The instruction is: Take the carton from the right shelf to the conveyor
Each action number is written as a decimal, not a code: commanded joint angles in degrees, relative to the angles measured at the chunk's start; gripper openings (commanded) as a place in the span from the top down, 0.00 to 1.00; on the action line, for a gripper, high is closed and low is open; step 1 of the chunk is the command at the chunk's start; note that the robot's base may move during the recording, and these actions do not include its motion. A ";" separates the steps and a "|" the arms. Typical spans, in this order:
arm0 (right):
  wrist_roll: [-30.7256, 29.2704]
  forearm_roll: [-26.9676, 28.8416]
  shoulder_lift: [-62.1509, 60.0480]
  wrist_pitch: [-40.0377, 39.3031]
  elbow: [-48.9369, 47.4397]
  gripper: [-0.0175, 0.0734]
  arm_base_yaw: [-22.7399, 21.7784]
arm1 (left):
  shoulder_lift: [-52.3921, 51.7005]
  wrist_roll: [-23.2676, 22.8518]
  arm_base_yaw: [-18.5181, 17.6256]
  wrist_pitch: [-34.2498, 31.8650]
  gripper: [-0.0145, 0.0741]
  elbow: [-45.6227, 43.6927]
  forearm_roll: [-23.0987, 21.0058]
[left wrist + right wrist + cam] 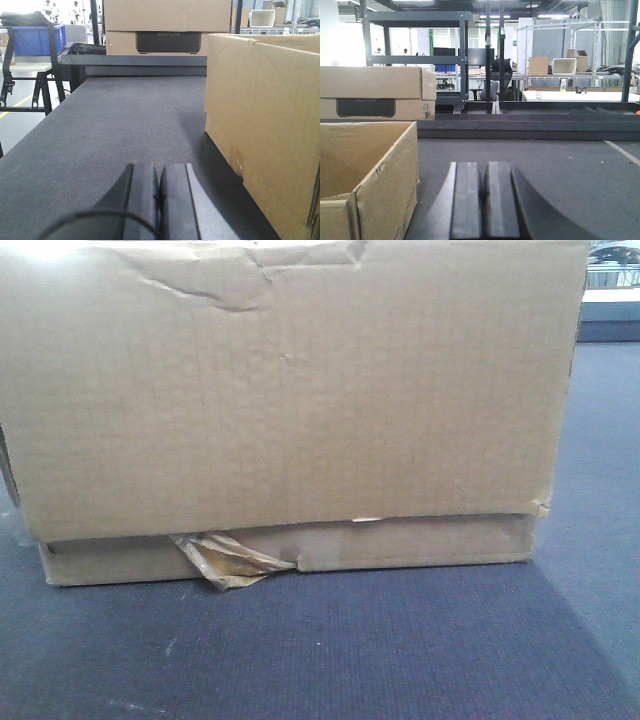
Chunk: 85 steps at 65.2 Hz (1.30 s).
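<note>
Both arms low on the dark belt surface [125, 125]. Left gripper [159, 192] jaws pressed together, holding nothing; right gripper [484, 195] same. Carton [290, 400] sits on the belt between them: 3 o'clock of left, 9 o'clock of right, not touched. Looks like placing is done, retreat next. Free belt at 12 o'clock; second box [375, 92] beyond the far edge.

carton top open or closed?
Open. The right wrist view looks over the carton rim into its hollow interior; no flaps cover it. Whether anything lies inside, cannot tell.
</note>
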 commanded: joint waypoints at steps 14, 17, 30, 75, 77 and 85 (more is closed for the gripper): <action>-0.52 -0.66 -0.29 -1.27 0.13 0.88 -0.24 | -0.33 0.27 0.14 -0.60 0.84 -0.10 -0.37; -0.52 -0.66 -0.29 -1.27 0.13 0.88 -0.24 | -0.33 0.27 0.14 -0.60 0.84 -0.10 -0.37; -0.52 -0.66 -0.29 -1.27 0.13 0.88 -0.24 | -0.33 0.27 0.14 -0.60 0.84 -0.10 -0.37; -12.58 11.65 -2.35 -3.74 15.00 0.88 -9.56 | -0.33 0.27 0.14 -0.60 0.84 -0.10 -0.37; -12.58 11.65 -2.35 -4.67 16.55 0.88 -9.56 | -0.33 0.27 0.14 -0.60 0.84 -0.10 -0.37; -12.58 11.65 -2.35 -7.83 20.00 0.88 -9.35 | -0.33 0.27 0.14 -0.60 0.84 -0.10 -0.37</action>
